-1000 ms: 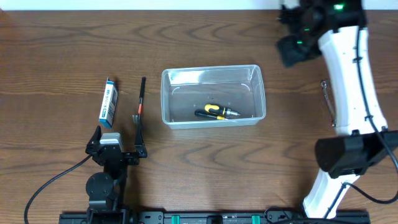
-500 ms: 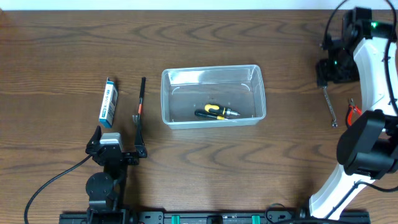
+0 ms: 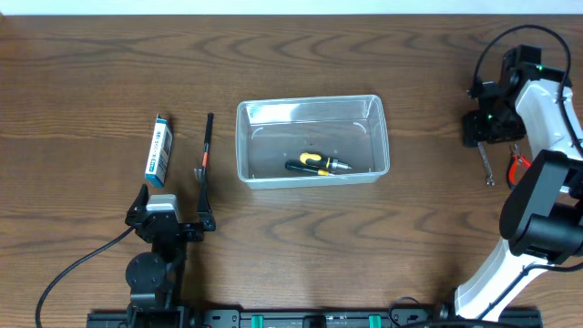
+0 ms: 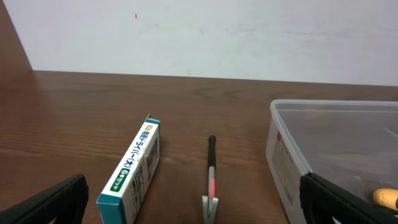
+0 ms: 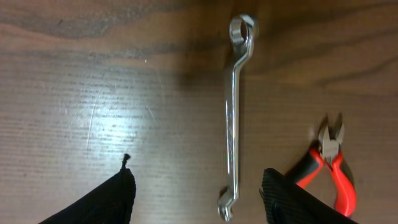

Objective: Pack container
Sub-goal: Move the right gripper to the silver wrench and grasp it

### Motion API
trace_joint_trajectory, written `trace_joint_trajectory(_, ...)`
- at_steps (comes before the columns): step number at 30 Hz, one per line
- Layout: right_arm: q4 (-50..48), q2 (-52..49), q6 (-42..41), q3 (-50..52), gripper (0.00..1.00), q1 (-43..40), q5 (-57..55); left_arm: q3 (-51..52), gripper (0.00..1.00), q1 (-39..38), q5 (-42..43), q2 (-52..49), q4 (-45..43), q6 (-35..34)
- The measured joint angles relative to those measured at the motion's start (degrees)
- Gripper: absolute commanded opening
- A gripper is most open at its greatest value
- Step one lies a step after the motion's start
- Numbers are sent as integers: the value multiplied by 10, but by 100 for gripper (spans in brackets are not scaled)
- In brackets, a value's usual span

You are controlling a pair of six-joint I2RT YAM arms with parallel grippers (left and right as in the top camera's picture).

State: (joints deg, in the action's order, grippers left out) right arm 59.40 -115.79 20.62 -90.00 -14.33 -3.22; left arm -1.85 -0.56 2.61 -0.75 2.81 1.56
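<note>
The clear container (image 3: 310, 100) sits mid-table with a yellow-and-black screwdriver (image 3: 317, 165) lying inside it. My right gripper (image 3: 487, 128) hovers open over a silver wrench (image 3: 485, 164) at the right side. In the right wrist view the wrench (image 5: 235, 112) lies on the wood with its lower end between the spread fingers, nearer the right one, and the right gripper (image 5: 196, 199) holds nothing. My left gripper (image 3: 173, 208) rests open near the front left; the left gripper (image 4: 199, 205) faces a thin black-and-red tool (image 4: 211, 174) and the container's corner (image 4: 323, 109).
A blue-and-white box (image 3: 159, 150) lies left of the thin tool (image 3: 207, 155); the box (image 4: 134, 171) stands on edge. Red-handled pliers (image 5: 333, 168) lie just right of the wrench, the pliers (image 3: 517, 166) partly under my right arm.
The right arm swung from the far back edge to the right side and came to hover over the wrench. The left arm has not moved.
</note>
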Motion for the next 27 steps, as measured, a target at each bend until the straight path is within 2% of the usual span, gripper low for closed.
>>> trace_joint_trajectory(13, -38, -4, 15, 5, 61, 0, 2, 0, 98, 0, 0, 0, 0, 0)
trace_joint_trajectory(27, -44, -64, 16, 6, 64, -5, 3, 0, 98, 0, 0, 0, 0, 0)
